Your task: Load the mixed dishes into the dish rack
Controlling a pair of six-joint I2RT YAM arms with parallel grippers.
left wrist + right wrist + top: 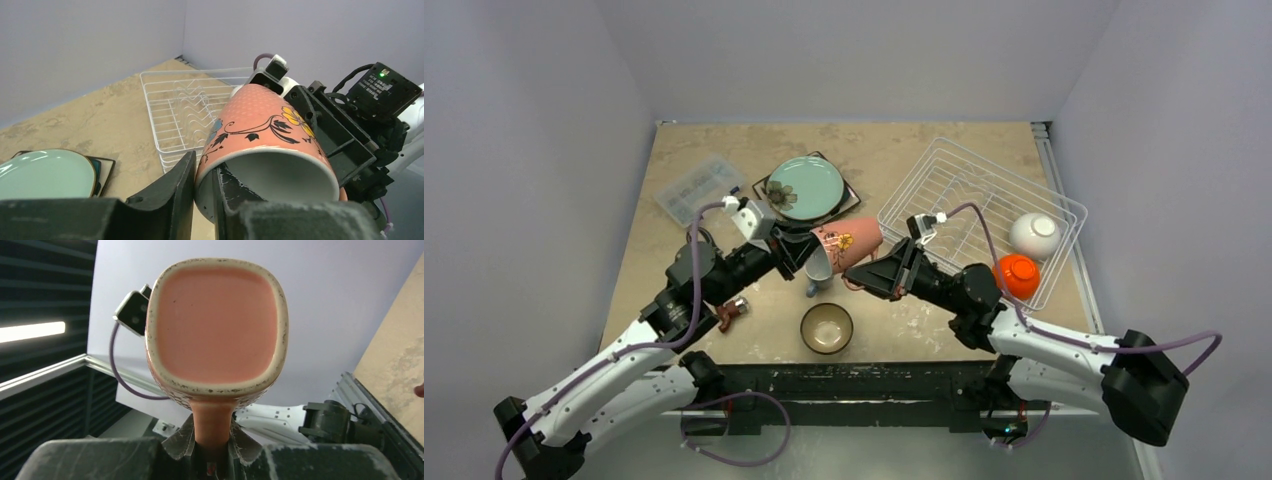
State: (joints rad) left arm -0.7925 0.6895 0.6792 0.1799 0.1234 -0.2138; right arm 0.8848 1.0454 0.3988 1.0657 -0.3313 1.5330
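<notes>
The left gripper is opening around the rim of the mug, with one finger inside and one outside. The right gripper grasps the mug's handle between its fingers. The mug lies tilted between both grippers. The rack stands beyond the left fingers, apart from the mug.

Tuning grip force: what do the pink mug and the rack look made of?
The pink mug looks like glazed ceramic: dotted pink skin, painted flowers, speckled cream edge round the base. The rack is probably metal wire with a white coating: thin uniform rods, smooth finish.
</notes>
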